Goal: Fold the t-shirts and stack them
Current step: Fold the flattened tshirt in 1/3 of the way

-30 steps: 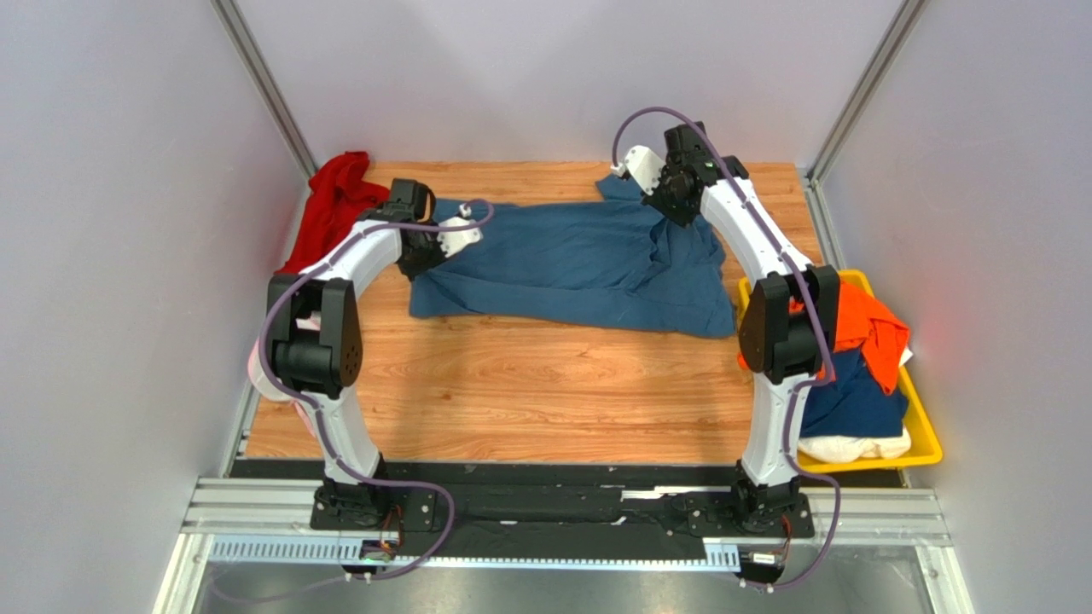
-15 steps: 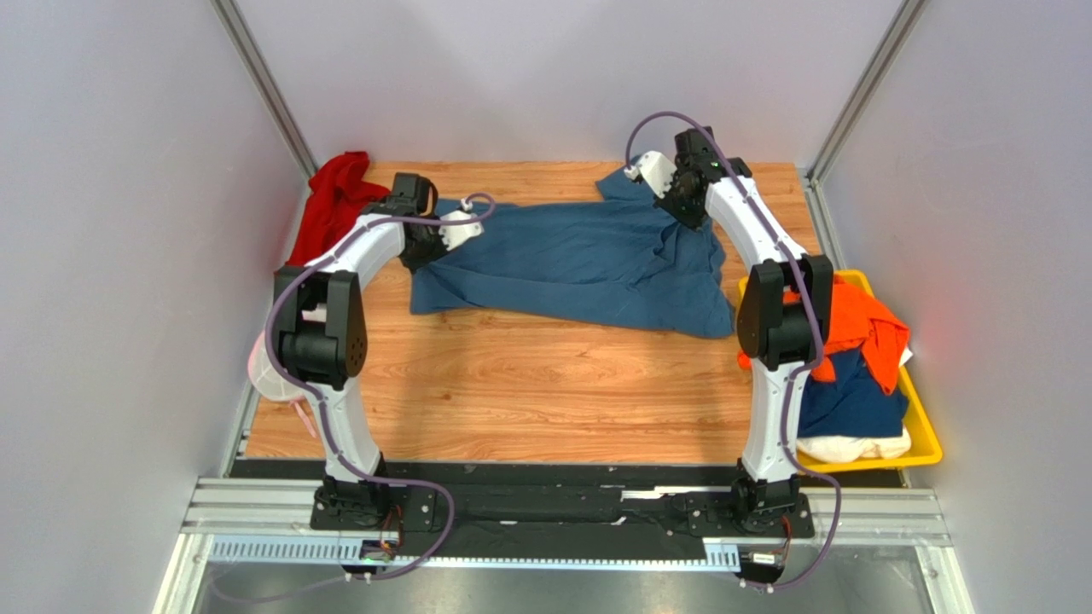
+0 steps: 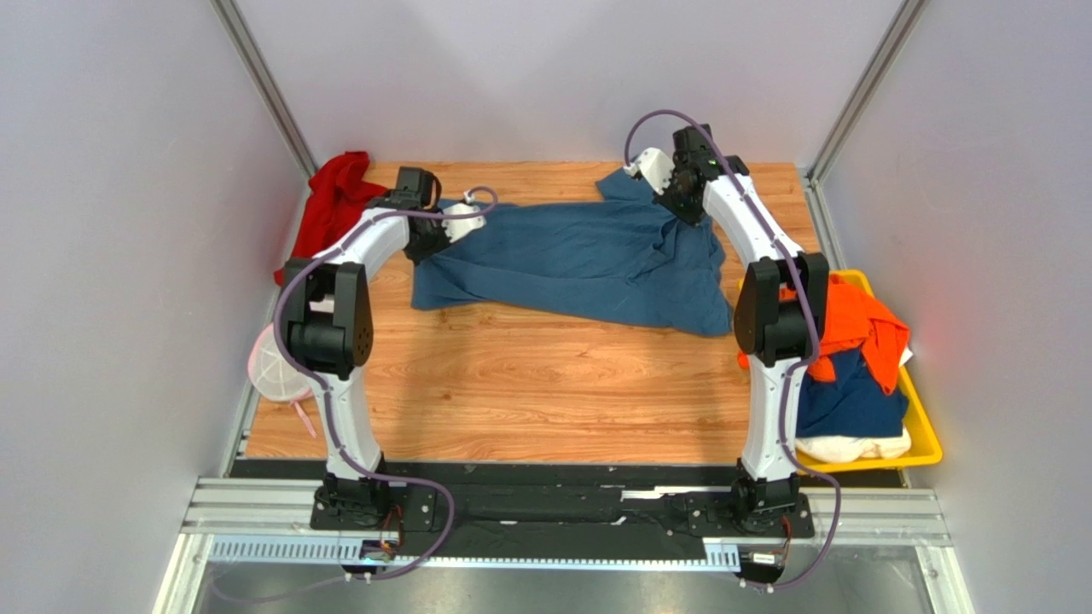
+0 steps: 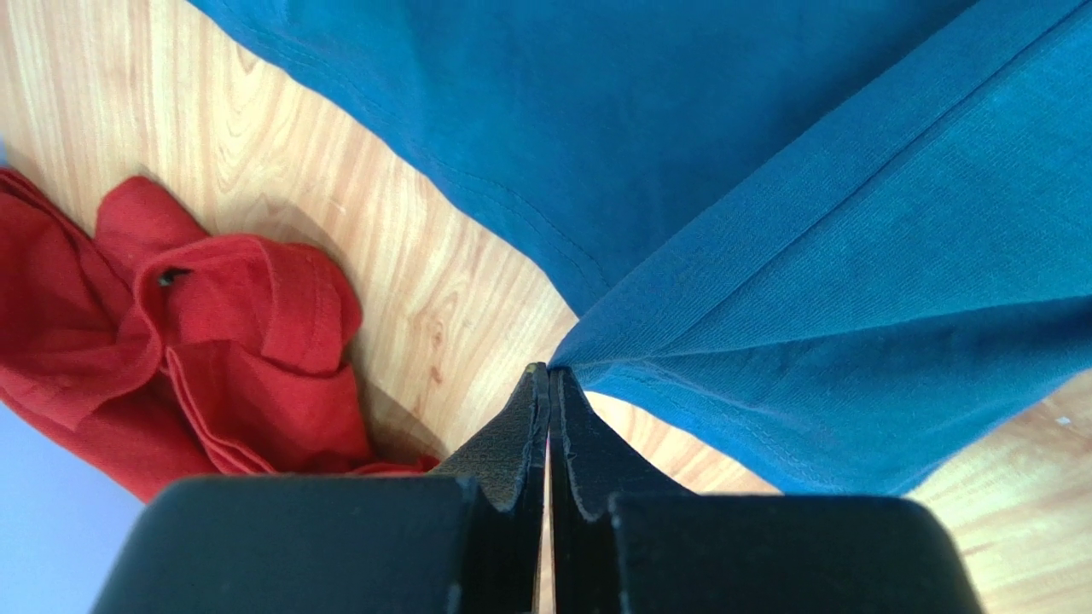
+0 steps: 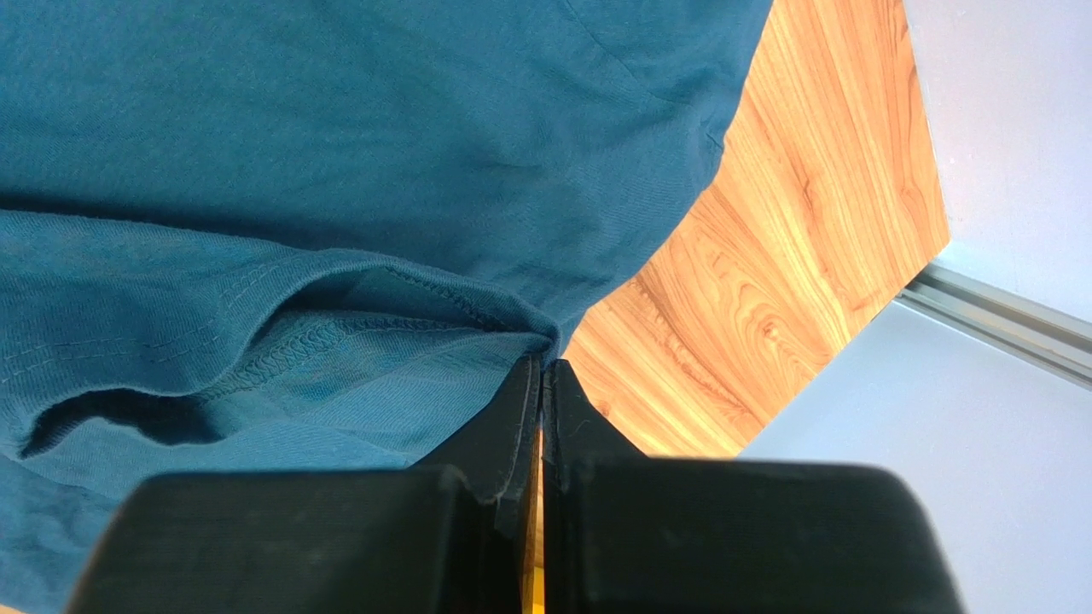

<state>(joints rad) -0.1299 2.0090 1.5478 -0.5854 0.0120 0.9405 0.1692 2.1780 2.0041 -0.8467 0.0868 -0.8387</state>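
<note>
1. We see the blue t-shirt (image 3: 577,262) spread along the table's (image 3: 513,384) far edge.
2. The left jaws are closed tight, pinching its hem corner near the far-left corner.
3. The right jaws, also closed, pinch a seamed edge near the far-right corner.
4. A red cloth (image 3: 331,198) lies bunched at the far-left corner.
5. Off the right edge, a yellow tray (image 3: 929,435) holds an orange t-shirt (image 3: 861,320), a navy t-shirt (image 3: 852,397) and a cream t-shirt (image 3: 852,448).

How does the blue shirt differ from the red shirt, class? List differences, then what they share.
The blue shirt is spread wide across the far half of the table; the red shirt is bunched in a heap at the far left corner. The blue shirt is pinched by the left end effector and the right end effector; the red shirt is untouched. Both are plain cloth.
</note>
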